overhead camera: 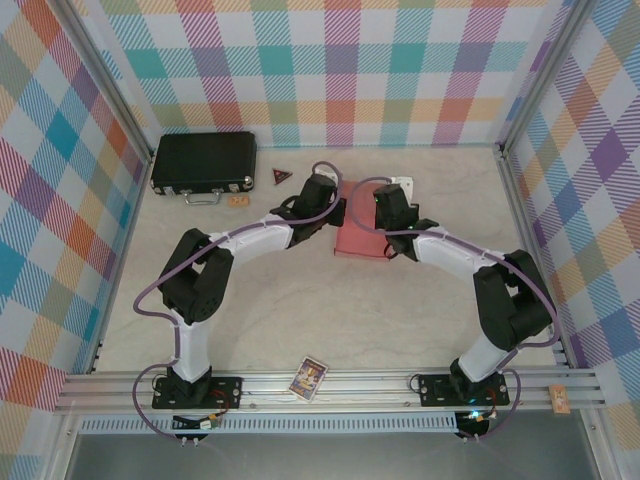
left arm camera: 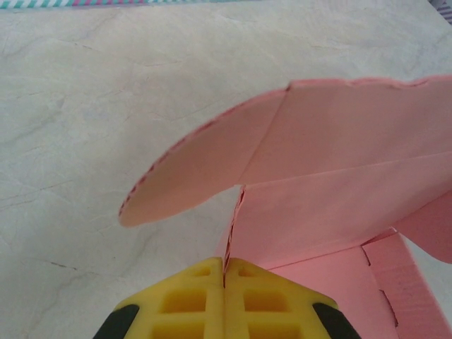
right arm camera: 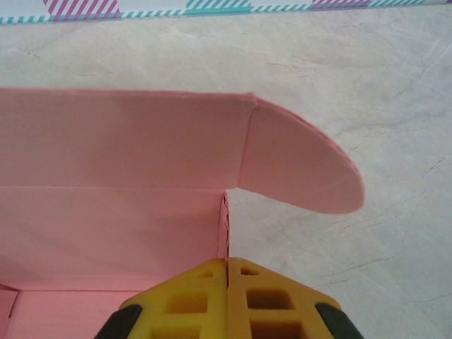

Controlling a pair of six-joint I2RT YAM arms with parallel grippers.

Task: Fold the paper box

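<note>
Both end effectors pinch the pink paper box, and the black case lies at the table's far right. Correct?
No. The top external view shows the black case at the table's far left. The left end effector and the right end effector do pinch the pink paper box.

Both arms reach in from the near edge, elbows bowed outward, forearms angling toward each other at mid-table. The left arm brings its wrist in from the left, and the right arm mirrors it from the right, wrists close together. The left gripper has its yellow fingers pressed flat together, pinching a thin upright wall of the paper box. It's the same on the right gripper: fingers tight, clamped on the opposite wall's edge.
</note>
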